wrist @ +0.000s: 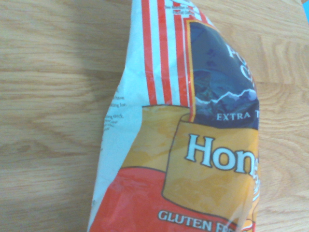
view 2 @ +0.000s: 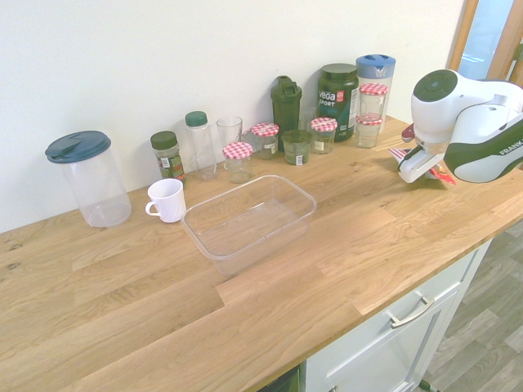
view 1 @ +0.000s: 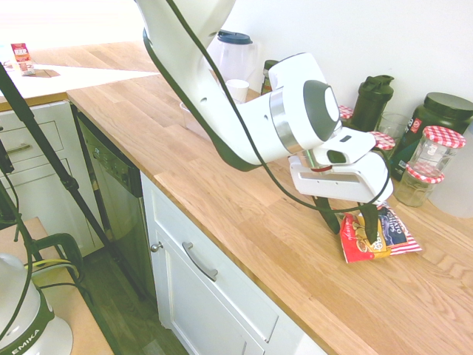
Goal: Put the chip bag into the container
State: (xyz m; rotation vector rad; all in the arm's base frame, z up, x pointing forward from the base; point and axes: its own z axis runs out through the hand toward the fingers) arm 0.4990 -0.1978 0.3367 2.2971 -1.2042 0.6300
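The chip bag (view 1: 393, 235) lies flat on the wooden counter at its right end, red with a dark blue panel and red-white striped edges. It fills the wrist view as the chip bag (wrist: 193, 145). My gripper (view 1: 351, 231) stands low over the bag's red end, open, with one dark finger on either side of that end. In the second exterior view only red slivers of the chip bag (view 2: 442, 175) show under the hand; the fingers are hidden there. The container (view 2: 249, 216), a shallow clear tub, sits mid-counter, far from the bag.
A white mug (view 2: 167, 199) and a clear pitcher (view 2: 88, 177) with a dark lid stand behind the container. Jars with red-checked lids (view 2: 239, 159), green bottles and a dark tub (view 2: 337, 100) line the wall. The counter's front edge (view 1: 222, 244) runs well away from the bag.
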